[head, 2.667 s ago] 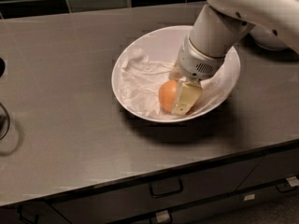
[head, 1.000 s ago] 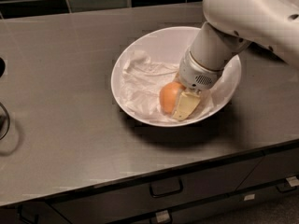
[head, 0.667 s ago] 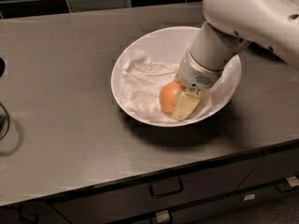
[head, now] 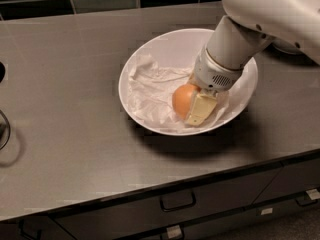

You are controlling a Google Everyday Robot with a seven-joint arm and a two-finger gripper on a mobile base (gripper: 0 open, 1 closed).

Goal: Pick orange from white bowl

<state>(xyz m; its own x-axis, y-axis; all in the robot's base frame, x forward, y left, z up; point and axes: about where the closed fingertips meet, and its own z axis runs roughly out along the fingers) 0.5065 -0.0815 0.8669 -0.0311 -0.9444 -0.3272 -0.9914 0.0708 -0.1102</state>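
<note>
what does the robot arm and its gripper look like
The arm is a bulky, smooth white shell, rounded at the joint, narrowing to a thick cylinder. Its wrist collar is light grey with a small slotted vent. The gripper, down in the white bowl beside the orange, ends in a pale yellow wedge. No cables or markings show.

A kitchen: a long grey countertop (head: 75,109) runs across the scene. Dark glossy wall tiles (head: 100,1) stand behind its far edge, and drawers (head: 225,196) with dark pull handles (head: 177,202) sit under its front edge. On the countertop sits a white bowl (head: 170,44), with the gripper (head: 195,108) down inside it.
</note>
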